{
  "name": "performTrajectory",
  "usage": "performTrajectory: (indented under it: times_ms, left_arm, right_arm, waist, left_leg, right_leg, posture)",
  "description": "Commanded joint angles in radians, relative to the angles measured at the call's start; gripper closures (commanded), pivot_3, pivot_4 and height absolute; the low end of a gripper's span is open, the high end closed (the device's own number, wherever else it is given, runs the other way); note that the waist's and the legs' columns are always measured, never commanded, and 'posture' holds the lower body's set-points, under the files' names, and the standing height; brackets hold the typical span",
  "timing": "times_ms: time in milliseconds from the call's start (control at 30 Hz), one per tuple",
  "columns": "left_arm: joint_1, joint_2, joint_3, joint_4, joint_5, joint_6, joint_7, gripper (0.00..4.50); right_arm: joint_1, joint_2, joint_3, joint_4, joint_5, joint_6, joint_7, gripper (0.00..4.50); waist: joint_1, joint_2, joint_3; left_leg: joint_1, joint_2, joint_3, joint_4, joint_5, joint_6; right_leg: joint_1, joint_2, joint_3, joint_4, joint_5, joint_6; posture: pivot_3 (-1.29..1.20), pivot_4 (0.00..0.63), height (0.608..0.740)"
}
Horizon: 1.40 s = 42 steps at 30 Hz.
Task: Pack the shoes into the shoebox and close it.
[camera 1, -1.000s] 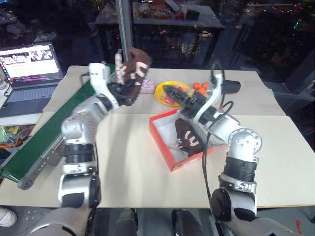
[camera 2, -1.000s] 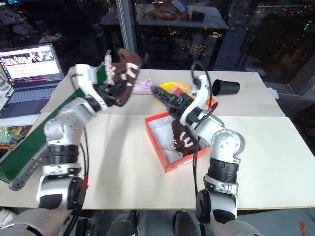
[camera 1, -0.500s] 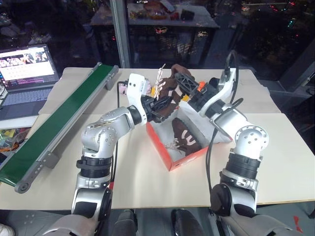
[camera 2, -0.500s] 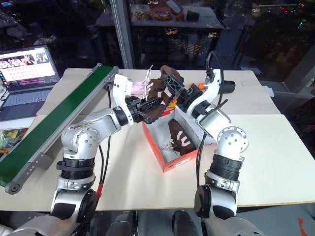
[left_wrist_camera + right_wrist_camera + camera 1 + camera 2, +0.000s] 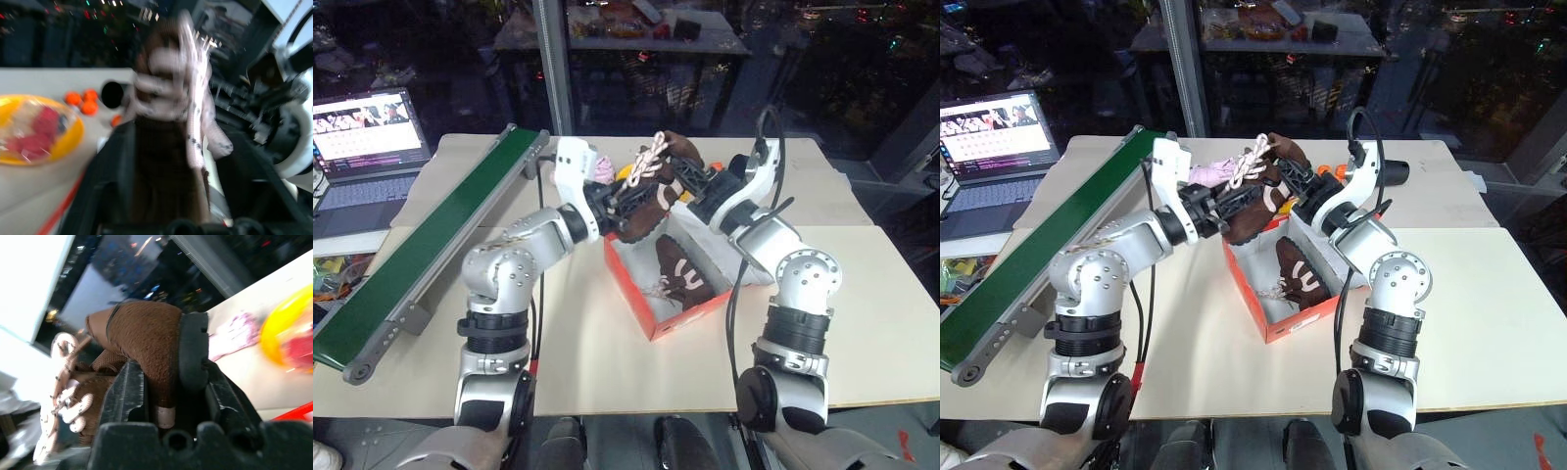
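White table (image 5: pixel 587 352), laptop (image 5: pixel 367 137), dark windows (image 5: pixel 862 59)

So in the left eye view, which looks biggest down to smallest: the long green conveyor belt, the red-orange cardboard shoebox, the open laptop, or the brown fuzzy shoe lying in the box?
1. Long green conveyor belt
2. Red-orange cardboard shoebox and open laptop look alike; the laptop is cut off at the picture's edge, so unranked.
3. Brown fuzzy shoe in the box
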Motion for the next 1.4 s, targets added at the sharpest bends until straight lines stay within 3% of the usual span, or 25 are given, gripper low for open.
performTrajectory:
  times_ms: [33,200,367,800,1067,1167,1400]
  left_arm:
    - [-0.009,0.121,0.066,0.049,0.023,-0.041,-0.034,0.42]
    - [0.041,0.257,0.09,0.106,0.063,-0.083,-0.071,0.37]
    - [0.137,0.306,0.047,0.062,0.096,-0.095,-0.101,0.37]
    - [0.239,0.281,0.025,-0.027,0.102,-0.078,-0.081,0.37]
    - [0.247,0.274,0.0,-0.038,0.118,-0.096,-0.068,0.37]
    - [0.272,0.271,0.0,-0.068,0.121,-0.096,-0.061,0.37]
    - [0.315,0.266,0.0,-0.118,0.124,-0.092,-0.04,0.37]
  right_arm:
    - [-0.072,-0.113,0.025,0.005,-0.07,-0.061,0.064,3.77]
    - [-0.114,-0.254,0.072,0.057,-0.09,0.032,0.145,3.79]
    - [-0.069,-0.355,0.202,0.05,-0.093,0.186,0.293,3.79]
    - [0.072,-0.323,0.342,0.055,-0.151,0.244,0.425,3.79]
    - [0.016,-0.33,0.695,0.219,-0.426,0.065,0.616,3.79]
    - [-0.042,-0.305,0.842,0.391,-0.571,-0.06,0.712,3.79]
    - [-0.133,-0.209,1.019,0.772,-0.839,-0.373,0.848,3.79]
  waist:
    - [-0.002,0.0,0.0]
    - [-0.002,0.001,0.0]
    - [0.0,0.0,0.0]
    - [0.003,0.0,0.0]
    - [0.002,0.0,0.0]
    - [-0.001,-0.001,0.0]
    - [-0.003,-0.005,-0.005]
  left_leg:
    - [0.0,0.0,0.0,0.0,0.0,0.0]
    - [0.001,0.0,0.0,-0.004,0.0,0.0]
    - [0.001,0.0,0.001,-0.004,0.0,0.0]
    - [0.001,0.0,0.001,-0.002,0.0,0.0]
    - [0.001,0.0,0.001,-0.001,0.0,0.0]
    - [0.005,0.0,0.001,-0.002,0.0,0.0]
    - [0.022,0.0,0.001,-0.005,0.0,0.0]
  right_leg:
    - [0.0,0.0,0.0,0.0,0.0,0.0]
    - [-0.001,0.0,0.001,-0.001,0.0,0.0]
    - [-0.001,0.0,0.001,-0.002,0.0,-0.001]
    - [0.0,0.0,0.001,0.0,0.0,-0.001]
    - [0.0,0.0,0.001,0.0,0.0,-0.001]
    - [0.003,0.0,0.001,-0.001,0.0,-0.001]
    - [0.018,0.0,0.0,-0.002,-0.006,0.005]
  posture:
    - [0.0,0.15,0.74]
    - [0.0,0.15,0.74]
    - [0.0,0.15,0.74]
    - [0.0,0.15,0.74]
    - [0.0,0.15,0.74]
    - [0.0,0.15,0.74]
    - [0.0,0.15,0.74]
